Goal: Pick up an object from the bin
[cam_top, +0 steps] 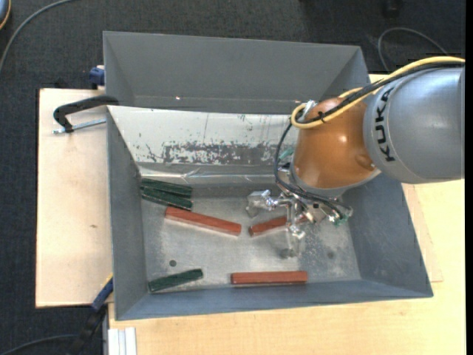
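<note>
Tool set low over the floor of the bin, right of centre, touching or just beside a short red-brown bar, likely the pick. Whether the tool is wide or narrow cannot be told. Longer red bars and green bars lie apart, leaving approach room.

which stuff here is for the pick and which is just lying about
In play: pincer; short red-brown flat stick beside it; grey metal bin.
Lying about: long red-brown stick; front red-brown stick; left dark green stick pair; front dark green stick.
</note>
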Tool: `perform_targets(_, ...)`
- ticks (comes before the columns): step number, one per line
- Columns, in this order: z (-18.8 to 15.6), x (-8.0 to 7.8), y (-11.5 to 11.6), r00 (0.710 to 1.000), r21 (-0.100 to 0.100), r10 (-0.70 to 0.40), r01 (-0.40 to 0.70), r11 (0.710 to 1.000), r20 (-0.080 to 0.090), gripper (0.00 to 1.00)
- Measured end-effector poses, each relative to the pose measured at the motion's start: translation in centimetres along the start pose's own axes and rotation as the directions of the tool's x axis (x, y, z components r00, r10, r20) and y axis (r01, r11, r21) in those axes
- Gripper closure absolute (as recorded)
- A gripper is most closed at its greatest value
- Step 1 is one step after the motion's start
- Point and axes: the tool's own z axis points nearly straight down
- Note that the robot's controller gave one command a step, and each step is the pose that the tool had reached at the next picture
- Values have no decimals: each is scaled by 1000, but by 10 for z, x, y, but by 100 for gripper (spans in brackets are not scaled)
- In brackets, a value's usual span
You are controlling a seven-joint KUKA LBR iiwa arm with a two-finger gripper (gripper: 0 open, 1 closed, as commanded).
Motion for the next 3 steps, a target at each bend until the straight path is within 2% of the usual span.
perform_targets(1, -1, -1, 1, 1000, 1, 1, -1, 1000, 2, 0)
perform_targets(2, -1, -1, 0, 1000, 1, 2, -2, 1000, 2, 100)
perform_targets(3, -10, -3, 0, 1000, 4, 3, -3, 1000, 6, 100)
